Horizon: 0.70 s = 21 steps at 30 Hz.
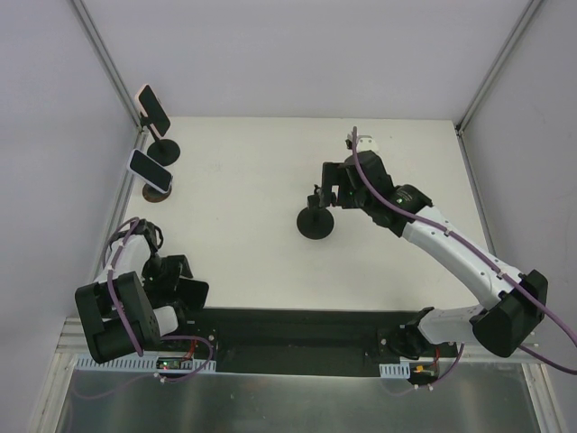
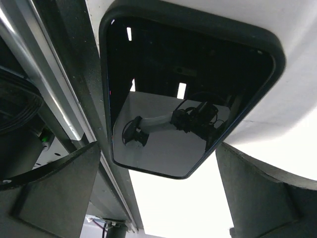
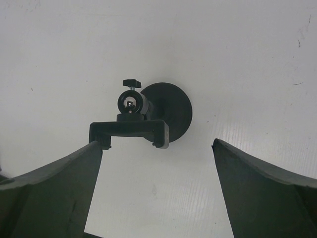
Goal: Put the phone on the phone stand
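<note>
The phone (image 2: 190, 94), dark-screened in a black case, lies on the white table by its near edge and fills the left wrist view. My left gripper (image 2: 157, 145) is open. The phone's near end shows between its fingers (image 2: 49, 193) without touching them. In the top view the left gripper (image 1: 185, 281) sits low at the near left and I cannot make out the phone there. The empty phone stand (image 1: 317, 223) stands mid-table, a black disc base with a clamp (image 3: 129, 130) on a ball joint. My right gripper (image 1: 323, 191) (image 3: 156, 151) hovers open just above the clamp, holding nothing.
Two other phones (image 1: 153, 106) (image 1: 151, 170) sit on their own stands at the far left by the wall. A black strip (image 1: 297, 325) runs along the table's near edge. Enclosure walls close in the left, back and right sides.
</note>
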Each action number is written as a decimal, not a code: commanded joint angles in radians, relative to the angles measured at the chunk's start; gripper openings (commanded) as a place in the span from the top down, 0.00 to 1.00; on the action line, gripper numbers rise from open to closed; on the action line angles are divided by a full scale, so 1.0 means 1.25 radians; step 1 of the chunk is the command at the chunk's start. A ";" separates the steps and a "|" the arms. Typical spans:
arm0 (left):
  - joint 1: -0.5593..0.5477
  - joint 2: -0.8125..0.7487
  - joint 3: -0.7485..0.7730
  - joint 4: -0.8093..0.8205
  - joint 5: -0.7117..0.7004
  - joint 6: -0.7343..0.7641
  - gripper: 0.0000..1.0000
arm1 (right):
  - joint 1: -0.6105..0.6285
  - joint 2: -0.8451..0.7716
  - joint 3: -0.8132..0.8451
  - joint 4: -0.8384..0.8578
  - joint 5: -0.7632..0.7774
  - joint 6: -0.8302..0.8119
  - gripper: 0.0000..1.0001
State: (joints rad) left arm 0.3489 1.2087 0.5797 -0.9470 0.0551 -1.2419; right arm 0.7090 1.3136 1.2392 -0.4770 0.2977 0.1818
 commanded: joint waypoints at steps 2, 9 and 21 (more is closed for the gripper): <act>0.011 0.017 -0.028 0.032 0.030 -0.036 0.04 | -0.005 -0.014 -0.006 0.031 -0.015 -0.002 0.04; 0.011 0.028 -0.040 0.078 0.025 -0.048 0.13 | -0.011 -0.022 -0.026 0.037 -0.032 -0.008 0.04; 0.009 0.048 -0.048 0.105 -0.032 -0.032 0.03 | -0.022 -0.038 -0.054 0.045 -0.047 -0.009 0.04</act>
State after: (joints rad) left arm 0.3553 1.2308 0.5510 -0.8642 0.1051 -1.2667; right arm 0.6861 1.3071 1.1759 -0.4561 0.2584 0.1787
